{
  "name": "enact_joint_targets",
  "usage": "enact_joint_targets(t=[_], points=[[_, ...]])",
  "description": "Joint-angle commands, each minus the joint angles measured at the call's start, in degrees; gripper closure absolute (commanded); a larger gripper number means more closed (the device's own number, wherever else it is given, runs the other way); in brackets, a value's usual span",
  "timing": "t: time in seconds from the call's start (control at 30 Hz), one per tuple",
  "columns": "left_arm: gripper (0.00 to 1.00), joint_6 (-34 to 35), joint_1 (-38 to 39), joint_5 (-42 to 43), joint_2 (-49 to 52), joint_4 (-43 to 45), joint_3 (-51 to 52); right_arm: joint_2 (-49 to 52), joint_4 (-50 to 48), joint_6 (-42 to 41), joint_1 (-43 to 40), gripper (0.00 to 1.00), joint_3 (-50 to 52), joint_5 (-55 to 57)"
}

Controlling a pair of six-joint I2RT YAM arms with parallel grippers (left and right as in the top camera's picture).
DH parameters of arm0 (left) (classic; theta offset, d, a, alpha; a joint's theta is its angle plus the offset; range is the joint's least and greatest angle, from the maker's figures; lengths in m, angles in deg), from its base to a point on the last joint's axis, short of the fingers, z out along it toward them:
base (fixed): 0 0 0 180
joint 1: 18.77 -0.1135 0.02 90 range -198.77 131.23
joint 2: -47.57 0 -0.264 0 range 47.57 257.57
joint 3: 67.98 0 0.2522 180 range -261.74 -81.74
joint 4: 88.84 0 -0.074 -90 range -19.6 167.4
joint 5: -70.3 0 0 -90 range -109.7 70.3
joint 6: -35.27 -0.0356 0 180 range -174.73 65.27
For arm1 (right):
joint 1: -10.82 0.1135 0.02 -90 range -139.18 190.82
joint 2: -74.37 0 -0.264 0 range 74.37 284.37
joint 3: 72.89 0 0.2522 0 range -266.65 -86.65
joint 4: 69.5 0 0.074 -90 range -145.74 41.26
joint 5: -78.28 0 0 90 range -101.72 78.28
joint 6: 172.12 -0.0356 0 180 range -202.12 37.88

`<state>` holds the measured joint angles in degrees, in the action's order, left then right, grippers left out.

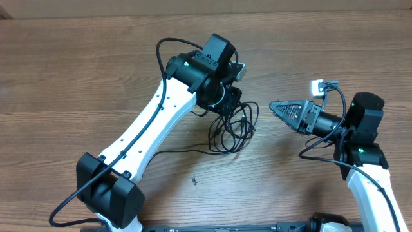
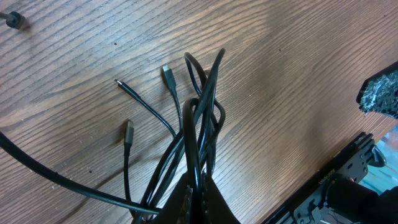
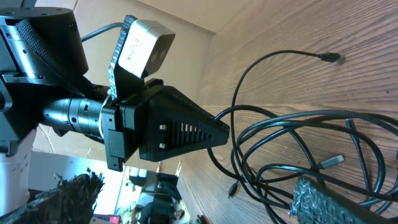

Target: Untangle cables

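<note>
Pinching the cables point(image 2: 200, 134), the left hand point(image 2: 194, 208) has its two fingers pressed together with barely a slit between them. The black strands run into that slit as one tight bunch. From the fingertips the bunch runs straight ahead, its long axis in line with the hand, and doubles back in narrow loops at the far end. Three thin strands peel off to one side and finish in small plug ends point(image 2: 166, 71) that point away from the hand, down at the wood-grain worktop point(image 2: 298, 74). Another dark plug lies well apart, far ahead on that same side.

From overhead, the rest of the cables spreads out just past the left hand's tips as loose overlapping rings hanging above the worktop. The right hand point(image 1: 273, 106) lies level and points toward these rings and the left hand, near them but apart.

The right wrist view shows its textured fingers point(image 3: 326, 200) at opposite lower corners, spread wide with nothing between them. The rings lie just ahead of one finger, and one strand there ends in a silver-tipped plug point(image 3: 333, 162). Further ahead, the left hand's black wedge tapers to a closed point beside the rings, with a pale camera box point(image 3: 146, 50) mounted on it.
</note>
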<state>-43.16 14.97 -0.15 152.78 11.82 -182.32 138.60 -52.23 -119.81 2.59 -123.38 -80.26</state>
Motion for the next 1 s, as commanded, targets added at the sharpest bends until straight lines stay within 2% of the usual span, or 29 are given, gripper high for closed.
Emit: enact_joint_targets(t=[0.0, 0.97], points=[[0.96, -0.8, 0.0, 1.0, -1.5, 0.2, -1.9, -0.8, -0.2, 0.4, -0.2, 0.00, -0.4, 0.6], [0.96, -0.9, 0.0, 1.0, -1.5, 1.1, -1.9, -0.8, -0.2, 0.5, -0.2, 0.00, -0.4, 0.6]])
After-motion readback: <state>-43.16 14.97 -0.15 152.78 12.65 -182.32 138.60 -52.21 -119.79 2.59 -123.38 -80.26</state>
